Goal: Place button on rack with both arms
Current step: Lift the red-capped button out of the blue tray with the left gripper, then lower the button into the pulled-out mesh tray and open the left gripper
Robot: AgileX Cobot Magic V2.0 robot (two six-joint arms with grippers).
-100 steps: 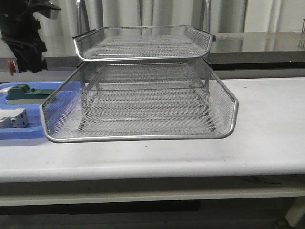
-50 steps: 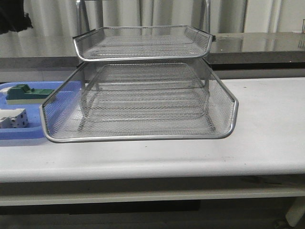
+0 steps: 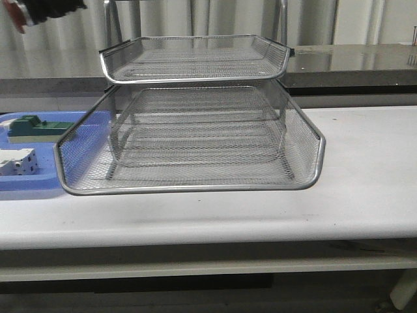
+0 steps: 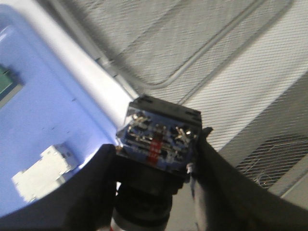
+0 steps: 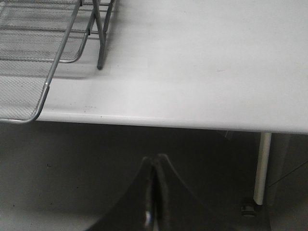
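Your push-button [image 4: 159, 139] is pinched between the two fingers of the left gripper [image 4: 156, 163], its blue rear terminal block facing the wrist camera and the black body running down between the pads. It hangs in the air above the edge of the wire-mesh rack [image 3: 195, 130], over the strip where mesh meets the blue plastic tray [image 4: 43, 120]. In the front view you catch only a dark sliver of that arm at the top left corner, with a red tip showing.

So the pick is done — the button is lifted and carried toward the rack, but not yet set on any tier; all the mesh visible looks bare. Your right gripper [image 5: 153, 192] sits with its jaws pressed together, holding nothing, out past the table's near edge.

No brand, label or legible writing shows on the button — too blurred.
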